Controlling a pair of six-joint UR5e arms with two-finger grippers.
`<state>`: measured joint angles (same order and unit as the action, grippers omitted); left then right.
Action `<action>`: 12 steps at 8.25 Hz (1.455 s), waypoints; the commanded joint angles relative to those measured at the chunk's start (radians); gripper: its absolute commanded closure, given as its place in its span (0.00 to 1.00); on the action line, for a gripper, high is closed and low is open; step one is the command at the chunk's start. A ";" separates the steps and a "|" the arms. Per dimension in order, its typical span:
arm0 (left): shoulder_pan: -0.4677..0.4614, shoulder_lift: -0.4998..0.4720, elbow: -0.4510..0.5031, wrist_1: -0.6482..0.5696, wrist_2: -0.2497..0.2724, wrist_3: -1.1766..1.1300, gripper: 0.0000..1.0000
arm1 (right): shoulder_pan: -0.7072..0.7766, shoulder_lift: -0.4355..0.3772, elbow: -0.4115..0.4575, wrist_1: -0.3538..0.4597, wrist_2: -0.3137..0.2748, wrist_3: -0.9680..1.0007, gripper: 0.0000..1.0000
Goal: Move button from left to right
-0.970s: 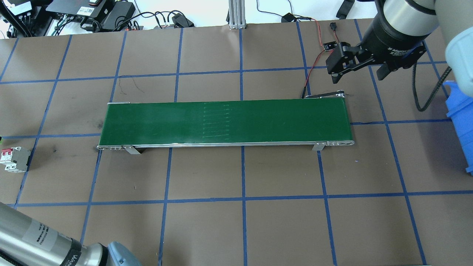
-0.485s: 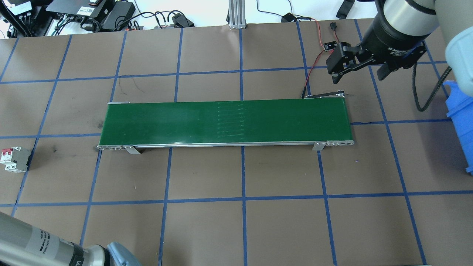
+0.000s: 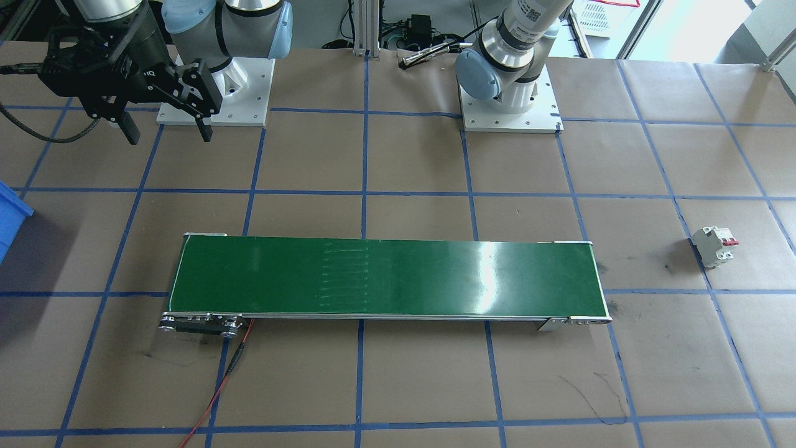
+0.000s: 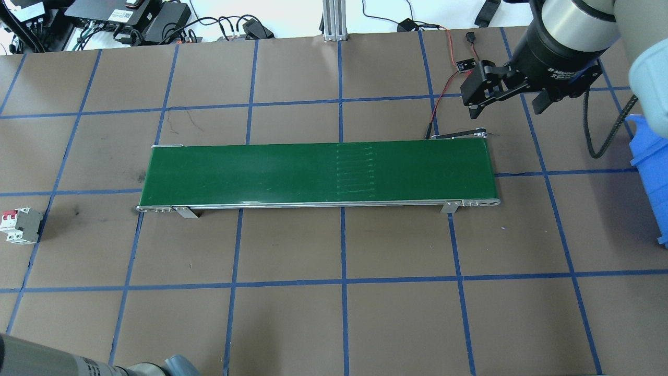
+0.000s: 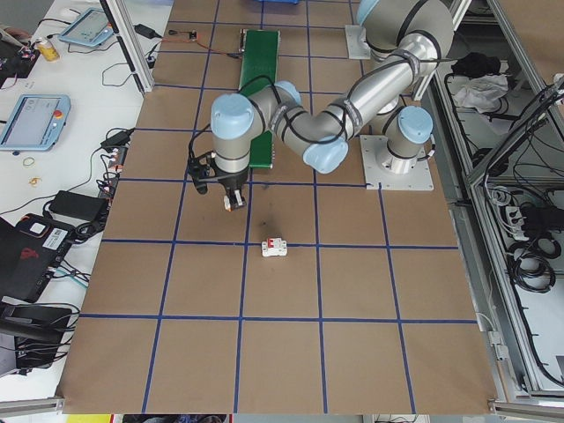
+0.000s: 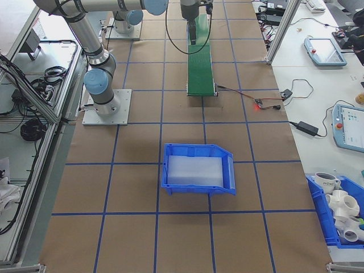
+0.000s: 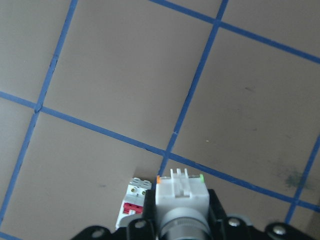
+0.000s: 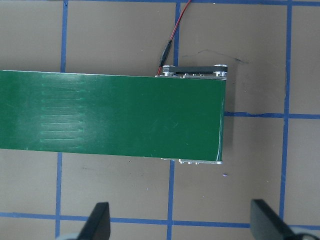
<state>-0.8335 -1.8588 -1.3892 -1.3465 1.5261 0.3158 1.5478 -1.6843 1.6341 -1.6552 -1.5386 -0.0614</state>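
- Over the counter (image 4: pixel 292 324) on the robot's left side, well short of the conveyor belt (image 4: pixel 313 172): left end effector (image 5: pixel 231 196) closed on the button (image 7: pixel 181 192), carried clear of the surface.
- From the left wrist view: white boxy base of the button pinched between the two black fingers (image 7: pixel 215 212), its trimmed end toward the counter, with a green corner tab on one side and an orange one on the other; round grey metal cylinder visible between the fingers.
- Just below and to one side in that view, resting on the counter: white circuit breaker (image 7: pixel 132 202) with red levers, apart from the button and no part of the job.
- Beyond the belt's far end, hanging above the counter: right end effector (image 4: pixel 505 107), spread wide and holding nothing, with the blue bin (image 6: pixel 199 170) further out on that side.
- Likely handling: light, rigid moulded plastic, so no give under the pads and no need for a hard squeeze; smooth flat walls, so probably a little slippery if the clamp loosens.
- Best hold, judging by shape: across two opposite flat walls of the base, as now, not on the rounded cap, which could roll out or press in.
- Weak points to spare: small terminal tabs at the trimmed end, probably easy to chip or bend if set down hard.
- For set-down on the belt: lower onto a flat face and release close to the surface, since a small boxy part dropped from any height would likely tumble.
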 commanded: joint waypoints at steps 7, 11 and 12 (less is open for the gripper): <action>-0.402 0.244 -0.373 0.004 -0.021 -1.298 0.71 | 0.000 0.000 0.000 0.000 0.000 0.000 0.00; -0.427 0.207 -0.497 0.212 0.006 -1.529 0.71 | 0.000 0.000 0.000 0.002 0.000 0.000 0.00; -0.427 0.195 -0.561 0.345 0.026 -1.544 0.70 | 0.000 0.000 0.001 0.000 0.000 0.000 0.00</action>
<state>-1.2591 -1.6458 -1.8501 -1.2077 1.5215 -1.1662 1.5478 -1.6843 1.6341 -1.6541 -1.5386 -0.0614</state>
